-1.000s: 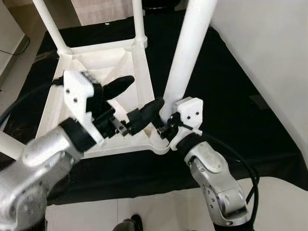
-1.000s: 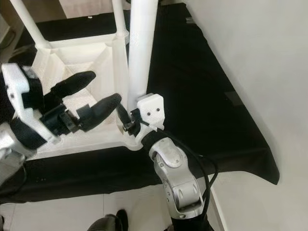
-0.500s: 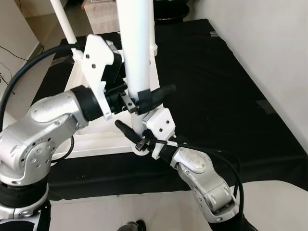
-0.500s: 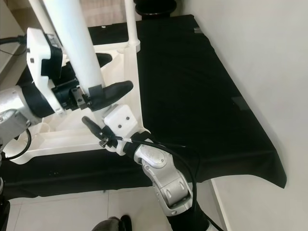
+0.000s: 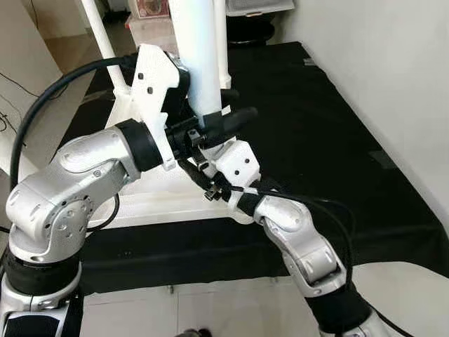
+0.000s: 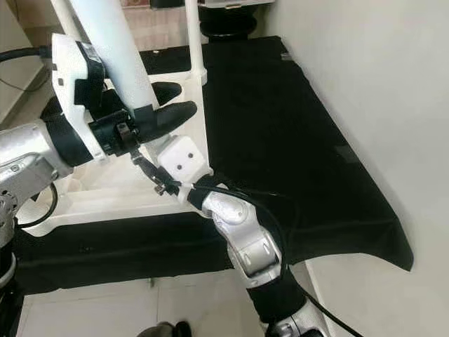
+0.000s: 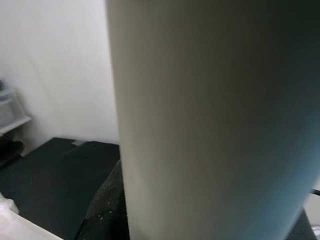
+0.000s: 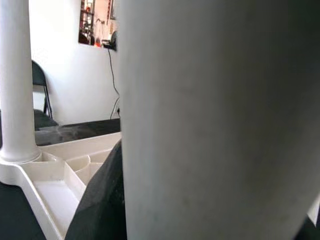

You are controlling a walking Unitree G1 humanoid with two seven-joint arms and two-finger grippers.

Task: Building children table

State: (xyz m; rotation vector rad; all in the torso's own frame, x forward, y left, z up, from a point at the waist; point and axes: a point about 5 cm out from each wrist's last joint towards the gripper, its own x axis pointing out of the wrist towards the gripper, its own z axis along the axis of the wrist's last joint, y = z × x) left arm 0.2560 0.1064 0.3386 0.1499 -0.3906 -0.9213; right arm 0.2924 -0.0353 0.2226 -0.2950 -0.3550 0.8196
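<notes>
Left eye view shows both arms working on one thick white table leg (image 5: pixel 201 63), which they hold up, tilted, over the near side of the upturned white table frame (image 5: pixel 151 200) lying on a black cloth (image 5: pixel 316 133). The left pincer (image 5: pixel 223 118) is pinching the leg, one black finger in front of it and one behind. The right pincer (image 5: pixel 200 179) sits just below the left one, against the base of the leg; from both wrist views a black finger lies alongside the white tube, so it appears pressed onto the leg too (the far finger is hidden).

The likeliest trouble, as a judgement: the leg is smooth, round and glossy, so hard rubbery fingers could slip around it if it needs twisting or pushing into its socket. Two grips so close together low on a tall leg give little control of its top, and a tilt could jam or cross the joint. The light frame might also slide on the cloth.

The frame is moulded plastic with ribbed compartments underneath; two thinner-looking legs (image 5: pixel 98 38) rise at corners farther from the held leg.
</notes>
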